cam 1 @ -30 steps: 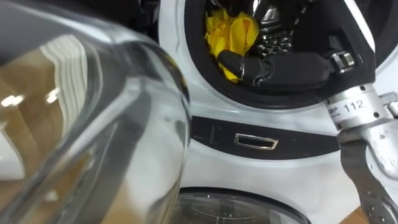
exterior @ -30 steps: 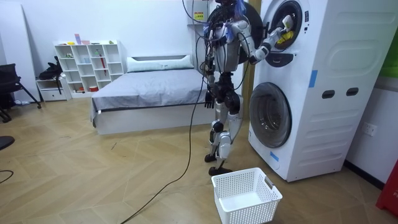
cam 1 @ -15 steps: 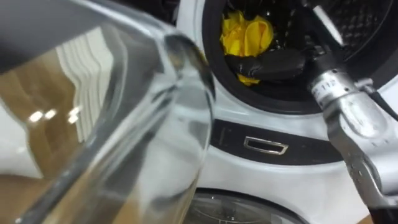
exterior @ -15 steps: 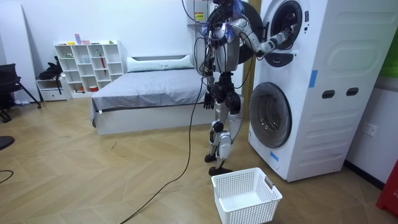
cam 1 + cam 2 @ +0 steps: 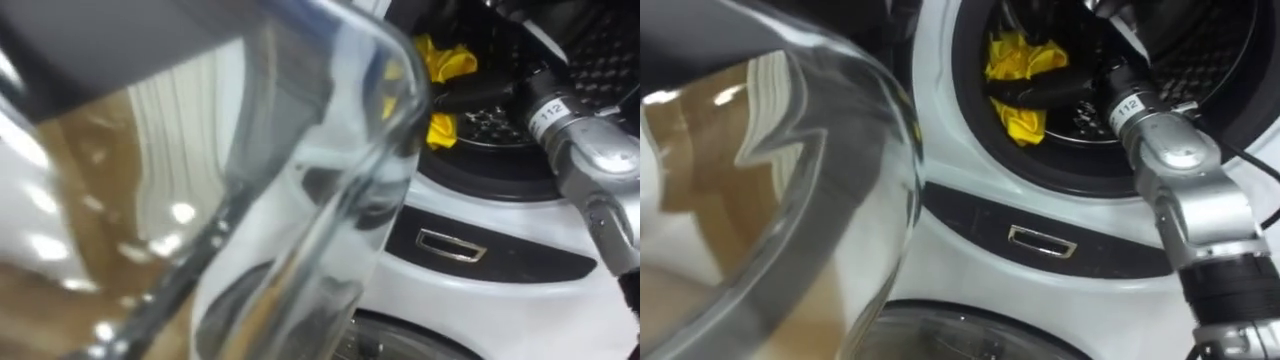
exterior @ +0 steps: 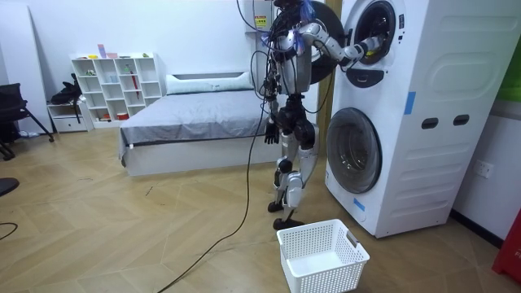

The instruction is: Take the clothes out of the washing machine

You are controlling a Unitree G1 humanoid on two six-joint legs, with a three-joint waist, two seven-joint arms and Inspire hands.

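Note:
A yellow cloth point(image 5: 1020, 58) lies bunched at the left of the upper washing machine's drum point(image 5: 1200, 40). My right hand point(image 5: 1045, 88) reaches into the drum and lies across the cloth, with yellow showing above and below it. Whether its fingers grip the cloth I cannot make out. In the left eye view the same cloth point(image 5: 446, 62) shows past the edge of the door glass, beside my right hand point(image 5: 485, 95). In the room view I stand facing the stacked machines point(image 6: 391, 114), right arm raised into the upper drum, and my left hand point(image 6: 267, 130) hangs at my side.
The upper machine's open glass door point(image 5: 780, 200) bulges close at my left. Under the drum is a dark panel with a metal handle point(image 5: 1042, 240), then the lower machine's door point(image 5: 970, 335). A white basket point(image 6: 321, 256) stands on the floor beside me; a bed point(image 6: 187, 118) is farther off.
My right hand has pushed deeper into the drum, from the cloth's lower edge to across its middle. The head camera has shifted, so the door glass covers more of the left eye view.

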